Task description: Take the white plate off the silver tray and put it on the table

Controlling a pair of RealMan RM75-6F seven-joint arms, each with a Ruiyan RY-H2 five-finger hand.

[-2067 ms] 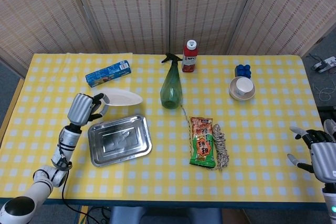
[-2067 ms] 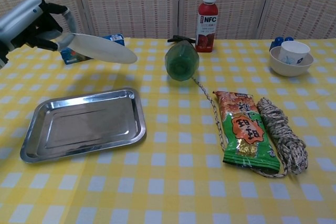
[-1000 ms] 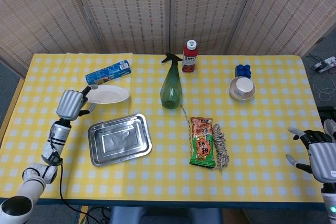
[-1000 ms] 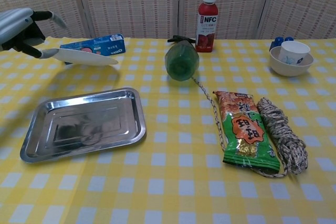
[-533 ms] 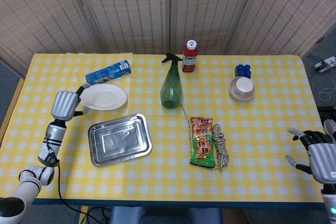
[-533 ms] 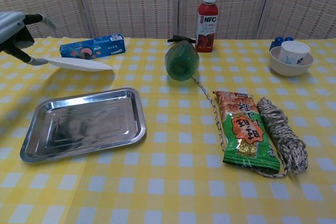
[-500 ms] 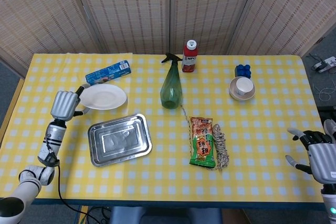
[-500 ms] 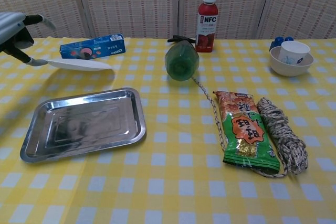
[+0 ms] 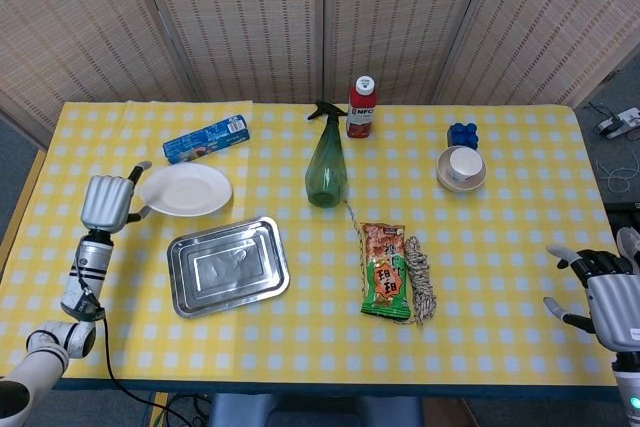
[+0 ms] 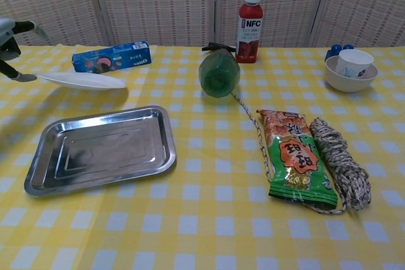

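The white plate (image 9: 187,190) hangs low over the yellow checked table, left of and behind the silver tray (image 9: 228,265). My left hand (image 9: 105,202) has opened at the plate's left rim. In the chest view the plate (image 10: 82,80) lies nearly flat, close above the cloth, with my left hand (image 10: 9,39) at the frame's left edge; I cannot tell if the plate touches the table. The tray (image 10: 101,148) has nothing on it. My right hand (image 9: 610,292) hovers at the table's front right corner, fingers spread and holding nothing.
A blue biscuit box (image 9: 206,139) lies just behind the plate. A green spray bottle (image 9: 325,172) and a red drink bottle (image 9: 362,107) stand mid-table. A bowl with a cup (image 9: 462,167) sits back right. A snack bag (image 9: 385,269) and a rope bundle (image 9: 420,277) lie right of the tray.
My left hand has carried the plate to the left and downward, from tilted above the tray's far edge to nearly flat just over the table. The right hand has stayed put.
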